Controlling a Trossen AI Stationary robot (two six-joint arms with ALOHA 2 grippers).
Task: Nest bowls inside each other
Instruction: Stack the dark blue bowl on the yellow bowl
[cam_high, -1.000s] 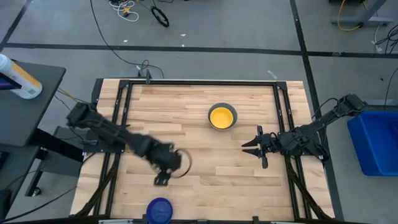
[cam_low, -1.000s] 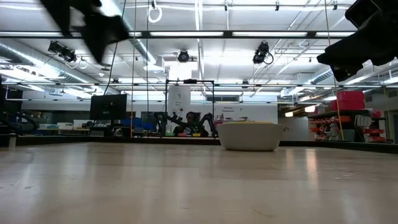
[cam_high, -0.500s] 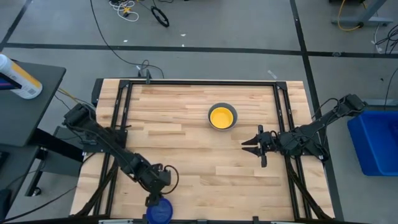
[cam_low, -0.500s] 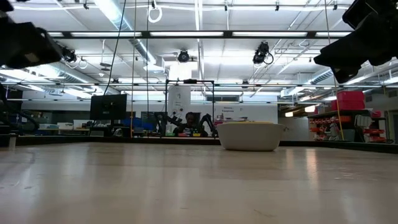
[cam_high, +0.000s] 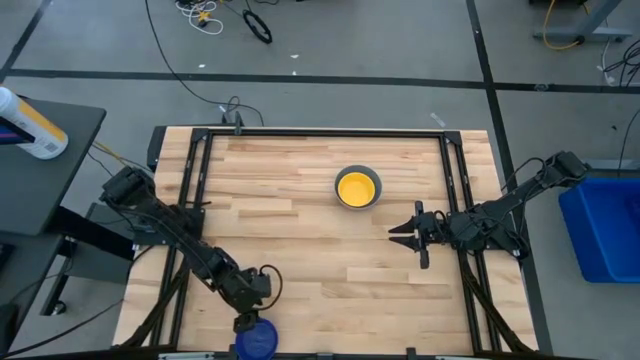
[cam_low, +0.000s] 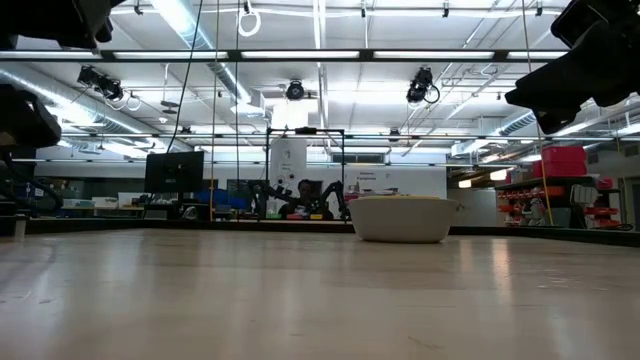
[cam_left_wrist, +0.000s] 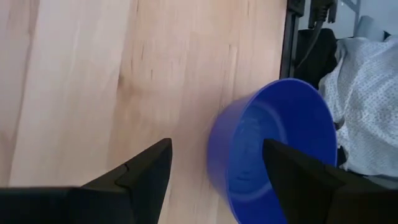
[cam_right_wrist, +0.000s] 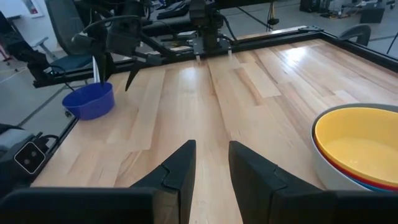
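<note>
A dark blue bowl (cam_high: 258, 340) stands upright on its base at the table's near edge, left of centre. My left gripper (cam_high: 245, 320) hangs open just over it, pointing steeply down. In the left wrist view one finger (cam_left_wrist: 146, 174) stands outside the bowl (cam_left_wrist: 273, 149) and the other (cam_left_wrist: 295, 171) over its inside; neither touches it. A yellow bowl (cam_high: 357, 187) sits nested in a grey bowl (cam_right_wrist: 323, 171) at the far middle, with red and light blue rims showing between them. My right gripper (cam_high: 403, 232) waits open, right of centre and near that stack.
Bare wood lies between the two arms (cam_high: 330, 270). Black frame rails (cam_high: 452, 170) run along the table's sides. A blue bin (cam_high: 605, 225) stands right of the table, and a side table with a bottle (cam_high: 30, 122) stands to its left. Patterned cloth (cam_left_wrist: 367, 106) lies beyond the near edge.
My left gripper has swung from the table's middle toward the near edge and down to the dark blue bowl, rolling as it went, and has stayed open. The bowls have not moved.
</note>
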